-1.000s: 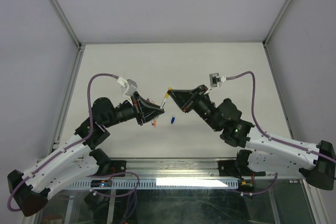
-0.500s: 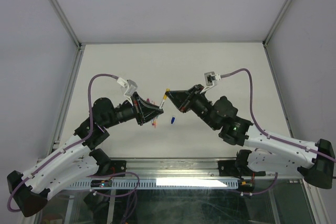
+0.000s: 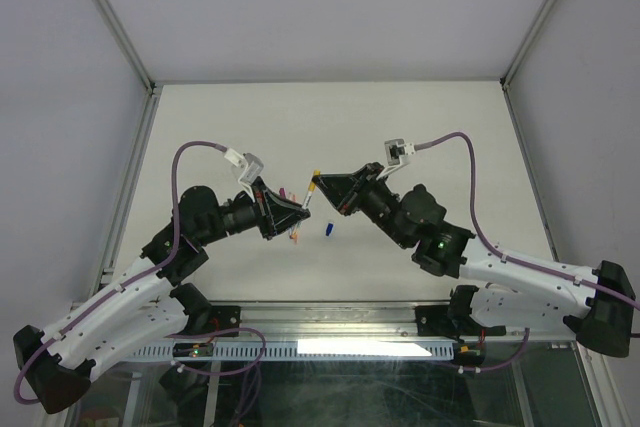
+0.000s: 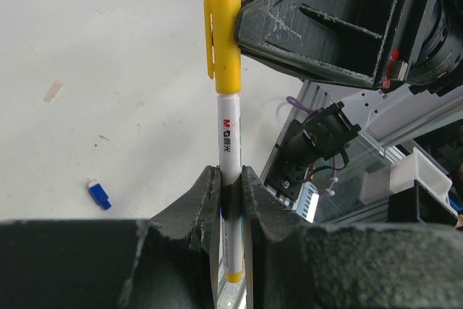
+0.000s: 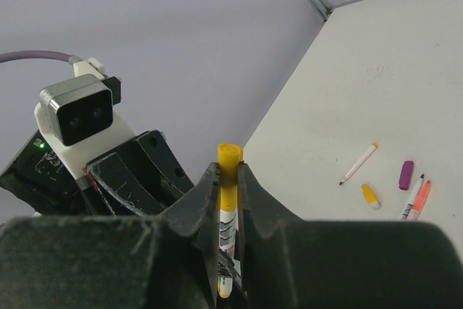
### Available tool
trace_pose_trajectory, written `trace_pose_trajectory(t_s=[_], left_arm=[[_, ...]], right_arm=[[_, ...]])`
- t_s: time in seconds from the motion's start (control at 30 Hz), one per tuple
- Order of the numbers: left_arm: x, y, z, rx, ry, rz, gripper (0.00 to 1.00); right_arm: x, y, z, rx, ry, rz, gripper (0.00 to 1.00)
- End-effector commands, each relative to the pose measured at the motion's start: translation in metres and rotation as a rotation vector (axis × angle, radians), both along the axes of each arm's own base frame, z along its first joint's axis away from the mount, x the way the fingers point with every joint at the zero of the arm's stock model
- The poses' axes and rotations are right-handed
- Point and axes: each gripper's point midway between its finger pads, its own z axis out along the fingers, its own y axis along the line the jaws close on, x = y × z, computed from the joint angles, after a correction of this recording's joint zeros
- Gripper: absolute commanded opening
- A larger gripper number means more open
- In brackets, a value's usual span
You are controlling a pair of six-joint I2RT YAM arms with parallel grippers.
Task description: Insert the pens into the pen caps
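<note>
My left gripper [image 4: 230,175] is shut on the white barrel of a pen [image 4: 228,142] and holds it above the table. A yellow cap [image 4: 223,37] sits on the pen's far end. My right gripper [image 5: 228,171] is shut on that yellow cap [image 5: 228,168]. In the top view the two grippers meet at the table's middle, left gripper [image 3: 300,209] and right gripper [image 3: 322,187], with the capped pen [image 3: 310,194] between them. A blue cap [image 3: 327,231] lies on the table just in front of them.
In the right wrist view a pen with an orange end [image 5: 359,163], a loose yellow cap [image 5: 370,195], a purple cap [image 5: 406,174] and two more pens [image 5: 416,199] lie on the table. The left wrist camera housing [image 5: 76,110] is close by.
My right gripper has moved a little left toward the left gripper with the yellow cap. The held pen has shifted slightly left with it.
</note>
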Motion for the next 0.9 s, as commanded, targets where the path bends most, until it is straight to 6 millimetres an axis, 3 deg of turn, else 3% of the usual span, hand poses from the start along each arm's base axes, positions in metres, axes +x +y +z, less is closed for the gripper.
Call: trace_pose_trajectory(t_s=[0.0, 0.27, 0.77, 0.8, 0.87], left_arm=[[0.003, 0.003, 0.077, -0.167, -0.192, 0.032, 0.00], [-0.001, 0.002, 0.074, -0.160, -0.194, 0.004, 0.00], [-0.005, 0.002, 0.077, -0.153, -0.211, -0.010, 0.00], [-0.004, 0.002, 0.077, -0.153, -0.211, -0.009, 0.00], [-0.005, 0.002, 0.077, -0.153, -0.211, -0.009, 0.00]], right_arm=[[-0.020, 0.012, -0.035, -0.108, 0.050, 0.099, 0.00], [-0.021, 0.010, -0.010, -0.088, 0.040, 0.099, 0.00], [-0.024, 0.007, 0.016, -0.066, 0.027, 0.109, 0.00], [-0.026, 0.007, 0.016, -0.078, 0.013, 0.118, 0.24], [-0.026, 0.006, 0.018, -0.082, 0.006, 0.119, 0.30]])
